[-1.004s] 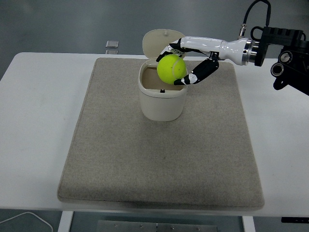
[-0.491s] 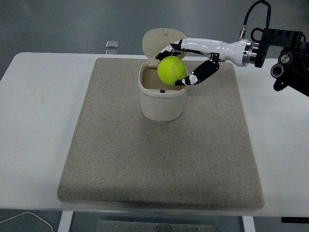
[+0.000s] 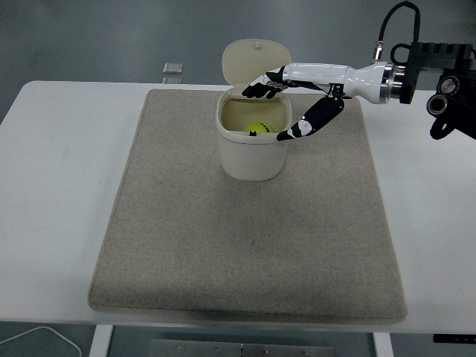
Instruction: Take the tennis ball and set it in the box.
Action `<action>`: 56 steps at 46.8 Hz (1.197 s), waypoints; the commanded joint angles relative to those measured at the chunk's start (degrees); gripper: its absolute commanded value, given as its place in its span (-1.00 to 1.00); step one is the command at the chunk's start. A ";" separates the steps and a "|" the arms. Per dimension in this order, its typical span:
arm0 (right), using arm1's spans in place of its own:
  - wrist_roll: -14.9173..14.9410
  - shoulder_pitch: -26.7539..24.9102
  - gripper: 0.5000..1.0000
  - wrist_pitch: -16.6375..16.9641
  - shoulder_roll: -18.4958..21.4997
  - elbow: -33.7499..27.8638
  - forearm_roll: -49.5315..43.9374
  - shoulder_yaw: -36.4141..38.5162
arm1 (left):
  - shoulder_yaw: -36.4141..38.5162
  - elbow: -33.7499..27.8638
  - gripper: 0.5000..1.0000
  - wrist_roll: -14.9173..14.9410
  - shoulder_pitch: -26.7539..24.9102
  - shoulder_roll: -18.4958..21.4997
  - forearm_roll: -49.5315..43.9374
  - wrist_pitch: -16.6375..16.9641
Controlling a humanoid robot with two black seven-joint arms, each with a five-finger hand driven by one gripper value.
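The yellow-green tennis ball (image 3: 257, 128) lies inside the cream box (image 3: 251, 158), which stands at the back middle of the beige mat with its lid (image 3: 256, 61) hinged up behind it. My right hand (image 3: 279, 111) hovers just above the box's opening, coming in from the right. Its fingers (image 3: 256, 91) are spread and hold nothing, and the thumb (image 3: 309, 123) points down to the box's right rim. The left arm is out of view.
The beige mat (image 3: 245, 245) covers most of the white table (image 3: 59, 186). A small grey square object (image 3: 172, 68) lies on the table behind the mat's back left corner. A white cable (image 3: 37, 338) shows at the bottom left.
My right hand has let go of the tennis ball, which dropped from above the box's rim into the box. The fingers have opened and the hand has stayed at about the same height.
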 commanded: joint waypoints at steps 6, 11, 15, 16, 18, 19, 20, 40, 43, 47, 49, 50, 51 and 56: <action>-3.77 0.21 0.44 9.52 -4.38 0.00 12.91 -0.07 | 0.00 -0.01 0.99 -0.05 0.01 0.00 -0.03 0.00; -6.67 0.21 0.44 10.49 -6.23 -0.09 18.63 -0.33 | 0.00 -0.01 0.99 0.04 0.01 0.00 -0.03 0.00; -7.55 -0.05 0.44 10.58 -6.93 -0.27 21.97 -0.86 | 0.00 -0.01 0.99 -0.05 0.01 0.00 -0.03 0.00; -7.73 -0.05 0.44 10.58 -7.11 -0.35 22.76 -0.95 | 0.00 -0.01 0.99 0.04 -0.08 0.00 0.06 0.00; -8.26 -0.23 0.44 10.49 -7.29 -0.53 24.26 -0.95 | 0.00 -0.01 0.99 0.04 0.01 0.00 -0.03 0.00; -8.61 -0.40 0.44 10.49 -7.37 -0.62 25.14 -0.95 | 0.00 -0.01 0.99 0.04 0.01 0.00 0.06 0.00; -8.96 -0.66 0.44 10.49 -7.37 -0.62 26.01 -0.95 | 0.00 -0.01 0.99 -0.05 0.01 0.00 -0.03 0.00; -15.38 -4.97 0.44 3.99 -6.41 -7.39 48.52 -0.86 | 0.00 -0.01 0.99 0.04 0.01 0.00 -0.03 0.00; -15.99 -5.85 0.44 2.59 -6.32 -7.91 50.98 -0.77 | 0.00 -0.01 0.99 -0.05 0.01 0.00 -0.03 0.00; -16.61 -7.34 0.43 1.62 -5.97 -8.79 54.67 -0.59 | 0.00 -0.01 0.99 0.04 0.01 0.00 0.06 0.00; -17.04 -8.05 0.43 1.62 -5.44 -9.14 56.69 -0.42 | 0.00 -0.01 0.99 0.04 -0.08 0.00 -0.03 0.00; -17.31 -8.31 0.43 1.53 -5.01 -9.23 57.65 -0.33 | 0.00 -0.01 0.99 0.04 0.01 0.00 -0.03 0.00; -17.57 -8.58 0.43 1.44 -4.57 -9.32 58.62 -0.33 | 0.00 -0.01 0.99 -0.05 -0.08 0.00 -0.03 0.00; -18.19 -9.89 0.43 0.21 -3.33 -9.58 63.19 -0.07 | 0.00 -0.01 0.99 0.04 0.01 0.00 0.06 0.00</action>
